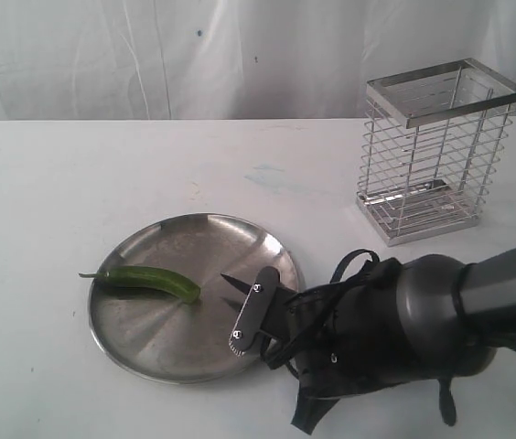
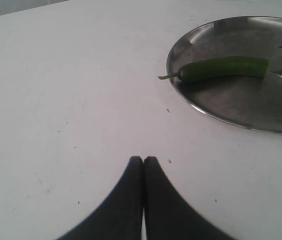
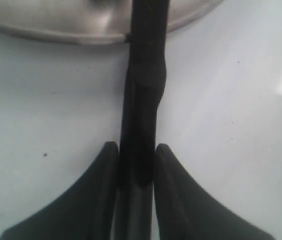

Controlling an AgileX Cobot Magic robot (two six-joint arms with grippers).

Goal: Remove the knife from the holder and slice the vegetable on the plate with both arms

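Note:
A green vegetable (image 1: 153, 281) lies on the left half of the steel plate (image 1: 148, 340). The knife (image 1: 252, 312) rests with its black handle across the plate's right rim, its dark tip pointing toward the vegetable. My right gripper (image 1: 283, 314) comes in from the right; the right wrist view shows its fingers pressed on both sides of the knife handle (image 3: 143, 90), so the right gripper (image 3: 137, 150) is shut on it. The left gripper (image 2: 143, 160) is shut and empty over bare table, well short of the plate (image 2: 241, 107) and vegetable (image 2: 223, 67). The left arm is out of the exterior view.
The wire holder (image 1: 436, 151) stands empty at the back right, behind my right arm (image 1: 441, 315). White table surface (image 1: 75, 174) surrounds the plate, with a white curtain behind the table.

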